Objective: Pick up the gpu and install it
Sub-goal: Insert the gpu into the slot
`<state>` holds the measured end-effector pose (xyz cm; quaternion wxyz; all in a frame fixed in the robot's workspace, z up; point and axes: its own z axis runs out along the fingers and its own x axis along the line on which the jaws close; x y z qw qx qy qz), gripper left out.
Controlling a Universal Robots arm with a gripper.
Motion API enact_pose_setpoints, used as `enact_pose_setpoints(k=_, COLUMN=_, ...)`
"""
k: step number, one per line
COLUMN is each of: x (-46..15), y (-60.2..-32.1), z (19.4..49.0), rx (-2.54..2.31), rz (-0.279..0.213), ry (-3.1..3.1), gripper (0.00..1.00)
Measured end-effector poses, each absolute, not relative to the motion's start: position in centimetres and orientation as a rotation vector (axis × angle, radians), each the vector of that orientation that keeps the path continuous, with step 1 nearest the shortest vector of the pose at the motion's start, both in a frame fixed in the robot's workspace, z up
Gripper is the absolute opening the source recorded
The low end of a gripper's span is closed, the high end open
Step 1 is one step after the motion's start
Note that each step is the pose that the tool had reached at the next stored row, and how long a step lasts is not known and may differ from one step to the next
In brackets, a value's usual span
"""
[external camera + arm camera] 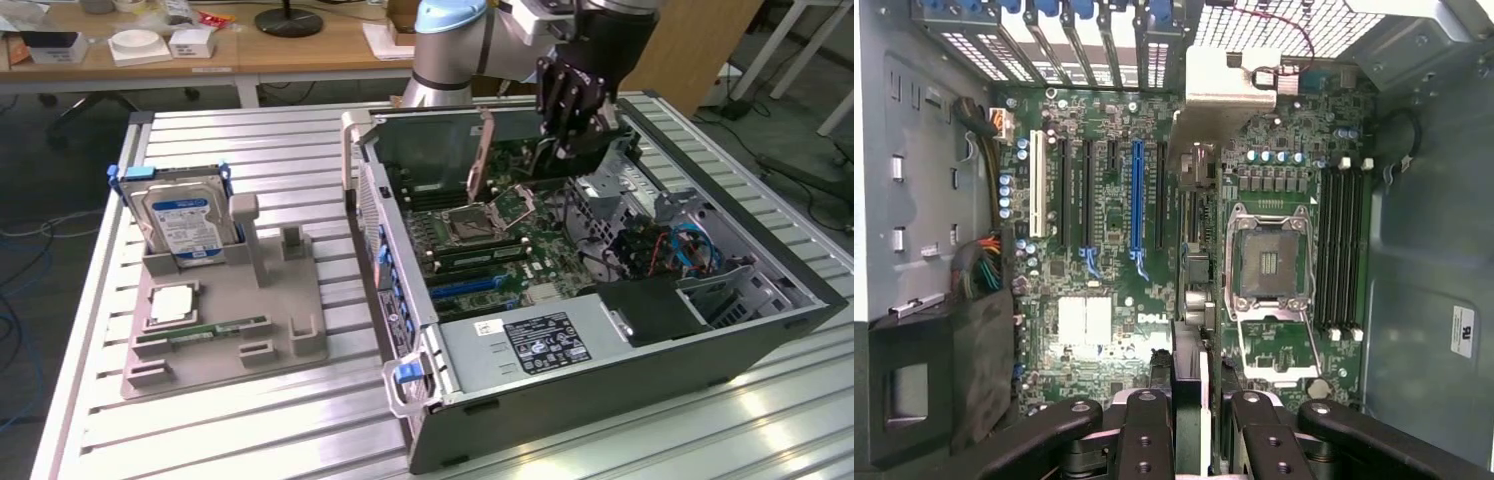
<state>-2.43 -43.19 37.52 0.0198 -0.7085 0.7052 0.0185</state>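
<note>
The gpu [1194, 270] is in the gripper [1192, 400], which I have closed part-way on the card's upper edge, a finger on each face. From the wrist view I see the card edge-on, a thin dark line running out over the motherboard [1094, 330], with its silvery bracket [1229, 80] at the far end toward the case's rear slot openings. I judge that is deliberate: held on edge with the bracket rearward, its lower edge can drop straight into a slot.

It hangs between the long blue slot [1136, 200] and the open processor socket [1266, 255] — nearer the slot side. I can't tell whether its lower edge has reached a connector; the card hides what lies beneath it.

In the exterior view the arm reaches down into the open computer case [747, 330], which lies on its side so the board faces up. On the exterior view's left, well apart on the bench [267, 430], the grey fixture [274, 300] holds the hard drive [180, 215] upright and the memory stick [220, 328] standing on its long edge — both untouched.
</note>
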Motion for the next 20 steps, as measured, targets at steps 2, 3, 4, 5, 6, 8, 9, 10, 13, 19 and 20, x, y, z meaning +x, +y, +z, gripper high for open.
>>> enact_pose_setpoints(k=2, x=-2.4, y=-43.2, z=37.4, rx=-2.198, rz=0.058, ry=2.188, gripper=0.27)
enact_pose_setpoints(k=3, x=-2.4, y=-43.2, z=37.3, rx=-2.198, rz=0.058, ry=2.188, gripper=0.27)
enact_pose_setpoints(k=4, x=-2.4, y=-43.2, z=37.3, rx=-2.198, rz=0.058, ry=2.188, gripper=0.27)
enact_pose_setpoints(k=5, x=-2.4, y=-43.2, z=37.2, rx=-2.198, rz=0.058, ry=2.188, gripper=0.27)
enact_pose_setpoints(k=6, x=-2.4, y=-43.2, z=37.1, rx=-2.198, rz=0.058, ry=2.188, gripper=0.27)
enact_pose_setpoints(k=8, x=-2.4, y=-43.2, z=37.0, rx=-2.198, rz=0.058, ry=2.187, gripper=0.27)
enact_pose_setpoints(k=9, x=-2.4, y=-43.2, z=36.9, rx=-2.198, rz=0.058, ry=2.188, gripper=0.27)
enact_pose_setpoints(k=10, x=-2.4, y=-43.2, z=36.8, rx=-2.198, rz=0.058, ry=2.188, gripper=0.27)
enact_pose_setpoints(k=13, x=-2.4, y=-43.2, z=36.6, rx=-2.198, rz=0.058, ry=2.188, gripper=0.27)
enact_pose_setpoints(k=19, x=-2.4, y=-43.2, z=35.9, rx=-2.198, rz=0.059, ry=2.187, gripper=0.27)
enact_pose_setpoints(k=20, x=-2.4, y=-43.2, z=35.8, rx=-2.198, rz=0.059, ry=2.187, gripper=0.27)
